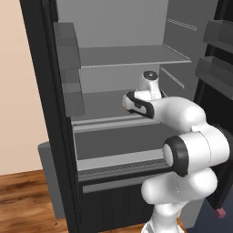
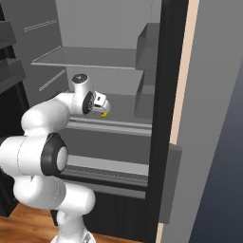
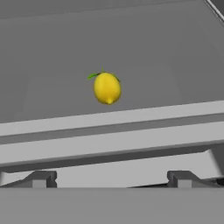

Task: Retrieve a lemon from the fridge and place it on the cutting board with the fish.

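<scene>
Your gripper [image 3: 111,178] hangs wide open at the front edge of the fridge [image 1: 54,136] shelf, empty. Its lemon [image 3: 107,87] sits mid-shelf ahead, ungrasped. Door's open; grasp, carry and placing remain.

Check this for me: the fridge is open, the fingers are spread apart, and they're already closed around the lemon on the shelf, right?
Not quite. The fridge is open and the fingers are spread apart, but they hold nothing: in the hand view the lemon sits alone on the shelf, farther in, beyond the fingertips.
</scene>
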